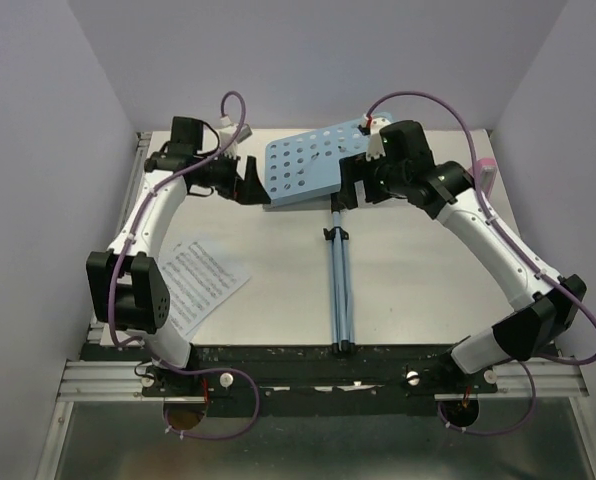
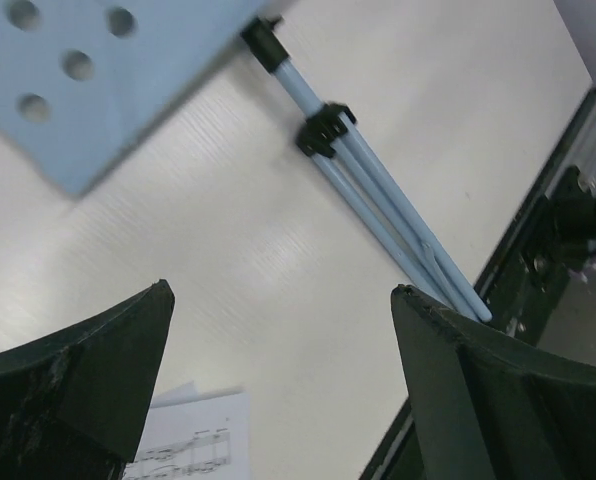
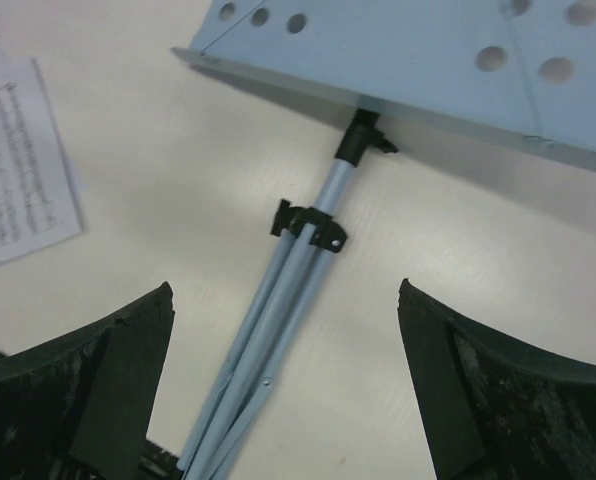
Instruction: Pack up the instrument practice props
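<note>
- Music stand point(image 1: 300, 170), light blue, lies flat at upper centre of the table point(image 1: 408, 280), its legs point(image 1: 340, 290) bundled and pointing at the near rail point(image 1: 308, 385).
- Left gripper point(image 1: 252, 184) and right gripper point(image 1: 350, 186) flank the punched desk, fingers spread wide, gripping nothing.
- Sheet-music pages point(image 1: 200, 283) rest lower left beside the left arm.
- Pink metronome point(image 1: 486, 172) peeks from behind the right arm, upper right.

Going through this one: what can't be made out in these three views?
- Pink metronome: top view, partly behind the right arm; absent from both wrist views.
- Sheet music: top view, near-left part under the left arm; page count and notes too small.
- Music stand: desk cut off by the frame edge in both wrist views; left wrist view blurred.
</note>
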`<state>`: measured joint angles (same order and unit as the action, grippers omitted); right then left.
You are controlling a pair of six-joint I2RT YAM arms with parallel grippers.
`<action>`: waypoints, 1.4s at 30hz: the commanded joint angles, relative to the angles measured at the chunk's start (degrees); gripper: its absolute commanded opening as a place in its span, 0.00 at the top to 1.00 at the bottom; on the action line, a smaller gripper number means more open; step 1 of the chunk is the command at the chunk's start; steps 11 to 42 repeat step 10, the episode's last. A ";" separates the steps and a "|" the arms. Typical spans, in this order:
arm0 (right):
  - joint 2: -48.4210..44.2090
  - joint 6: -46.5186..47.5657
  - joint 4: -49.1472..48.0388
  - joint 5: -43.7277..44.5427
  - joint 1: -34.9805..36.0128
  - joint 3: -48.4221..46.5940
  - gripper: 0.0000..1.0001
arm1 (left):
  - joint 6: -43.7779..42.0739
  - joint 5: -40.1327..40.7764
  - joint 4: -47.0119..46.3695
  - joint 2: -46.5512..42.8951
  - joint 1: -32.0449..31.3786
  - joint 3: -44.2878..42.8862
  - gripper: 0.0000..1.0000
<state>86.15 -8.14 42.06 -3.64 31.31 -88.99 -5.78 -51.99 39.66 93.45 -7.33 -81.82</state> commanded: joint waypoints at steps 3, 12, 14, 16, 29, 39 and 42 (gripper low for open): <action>-2.99 5.85 6.20 20.84 -0.64 -6.46 0.00 | -2.30 12.43 19.12 6.38 5.13 -25.53 0.01; -8.71 9.27 -3.64 22.45 -0.64 0.20 0.01 | 0.32 17.97 18.45 9.21 6.45 -31.04 0.01; -8.71 9.27 -3.64 22.45 -0.64 0.20 0.01 | 0.32 17.97 18.45 9.21 6.45 -31.04 0.01; -8.71 9.27 -3.64 22.45 -0.64 0.20 0.01 | 0.32 17.97 18.45 9.21 6.45 -31.04 0.01; -8.71 9.27 -3.64 22.45 -0.64 0.20 0.01 | 0.32 17.97 18.45 9.21 6.45 -31.04 0.01; -8.71 9.27 -3.64 22.45 -0.64 0.20 0.01 | 0.32 17.97 18.45 9.21 6.45 -31.04 0.01; -8.71 9.27 -3.64 22.45 -0.64 0.20 0.01 | 0.32 17.97 18.45 9.21 6.45 -31.04 0.01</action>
